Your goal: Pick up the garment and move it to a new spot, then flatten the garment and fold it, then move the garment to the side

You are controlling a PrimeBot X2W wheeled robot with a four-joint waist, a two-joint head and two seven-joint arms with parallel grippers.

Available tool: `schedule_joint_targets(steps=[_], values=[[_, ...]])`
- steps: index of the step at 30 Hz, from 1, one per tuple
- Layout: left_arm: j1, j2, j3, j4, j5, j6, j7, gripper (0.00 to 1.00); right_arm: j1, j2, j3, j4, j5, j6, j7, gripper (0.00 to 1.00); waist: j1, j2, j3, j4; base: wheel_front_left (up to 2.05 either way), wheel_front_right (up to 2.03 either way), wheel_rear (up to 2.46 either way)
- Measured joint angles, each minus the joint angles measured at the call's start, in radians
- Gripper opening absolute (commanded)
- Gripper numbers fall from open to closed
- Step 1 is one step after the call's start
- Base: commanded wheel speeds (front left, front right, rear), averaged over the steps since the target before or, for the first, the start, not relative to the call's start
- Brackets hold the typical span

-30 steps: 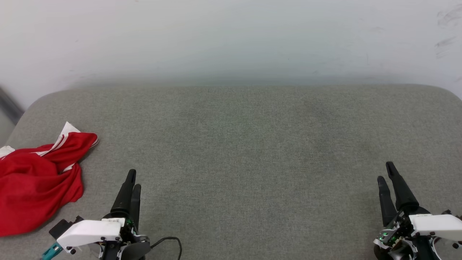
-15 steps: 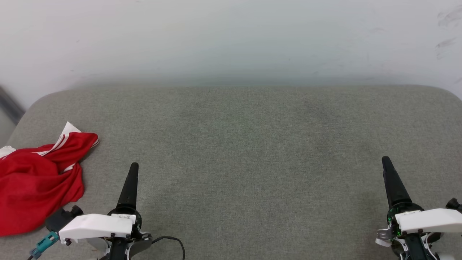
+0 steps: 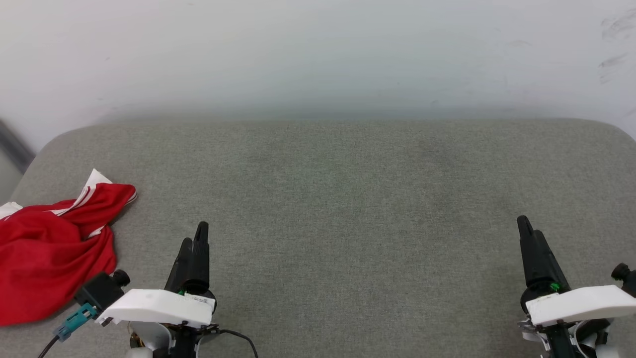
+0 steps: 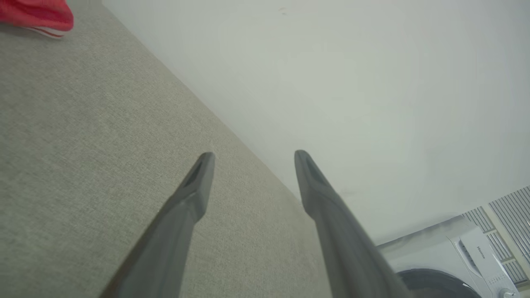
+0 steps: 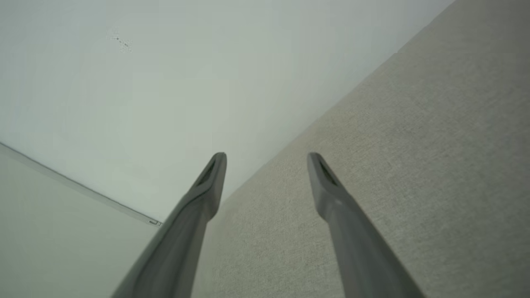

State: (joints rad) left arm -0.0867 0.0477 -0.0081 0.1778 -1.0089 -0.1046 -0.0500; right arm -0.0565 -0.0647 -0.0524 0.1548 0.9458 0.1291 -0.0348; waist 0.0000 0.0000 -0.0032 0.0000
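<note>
The garment (image 3: 47, 258), a bright red jersey shirt with white, red-striped trim, lies crumpled at the far left of the grey fabric-covered cushion (image 3: 348, 199), near its left edge and touching neither arm. Just to its right, near the front edge, the left gripper (image 3: 194, 233) points away toward the white wall (image 3: 318, 54). In the left wrist view its two dark fingers (image 4: 194, 194) stand spread wide apart with only bare cushion and wall between them, holding and touching nothing. A teal connector (image 3: 74, 323) and a black cable (image 3: 238, 335) hang at that wrist's white housing. In the same wrist view a white washing machine (image 4: 463, 252) stands beyond the cushion's end; the small word printed on its panel is too small to read for certain. The middle of the cushion lies between the two arms. At the near right, well apart from the shirt, the right gripper (image 3: 527, 226) also points toward the wall, its fingers (image 5: 331, 194) equally wide apart above the cloth, gripping nothing.
</note>
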Motion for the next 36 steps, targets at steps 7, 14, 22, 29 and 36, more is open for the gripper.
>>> schedule_joint_targets(steps=[7, 14, 22, 29, 36], values=[[0.0, 0.0, -0.017, 0.002, 0.141, 0.01, -0.024, 1.0, 0.0, 0.0, 0.007, -0.019, -0.132, 0.0, 0.0, 1.0, 0.0, 0.0, -0.002, -0.001, 0.0, 0.0, 0.0], [-0.001, 0.001, -0.027, 0.007, 0.256, 0.02, -0.044, 1.0, 0.005, 0.0, 0.009, -0.036, -0.247, 0.0, -0.008, 1.0, 0.0, 0.0001, -0.003, -0.002, 0.0, 0.0, 0.0], [-0.003, 0.003, -0.041, 0.013, 0.373, 0.032, -0.069, 1.0, 0.01, 0.0, 0.01, -0.048, -0.367, 0.0, -0.01, 1.0, 0.0, 0.0, -0.005, -0.001, 0.0, 0.0, 0.0], [-0.006, 0.005, -0.053, 0.023, 0.461, 0.044, -0.087, 1.0, 0.01, 0.001, 0.013, -0.056, -0.451, 0.0, -0.021, 1.0, 0.0, 0.0, -0.006, -0.002, 0.0, 0.0, 0.0], [-0.012, 0.007, -0.066, 0.036, 0.54, 0.053, -0.105, 1.0, 0.015, 0.002, 0.012, -0.06, -0.527, 0.0, -0.024, 1.0, 0.0, 0.0, -0.01, -0.001, 0.0, 0.0, 0.0]])
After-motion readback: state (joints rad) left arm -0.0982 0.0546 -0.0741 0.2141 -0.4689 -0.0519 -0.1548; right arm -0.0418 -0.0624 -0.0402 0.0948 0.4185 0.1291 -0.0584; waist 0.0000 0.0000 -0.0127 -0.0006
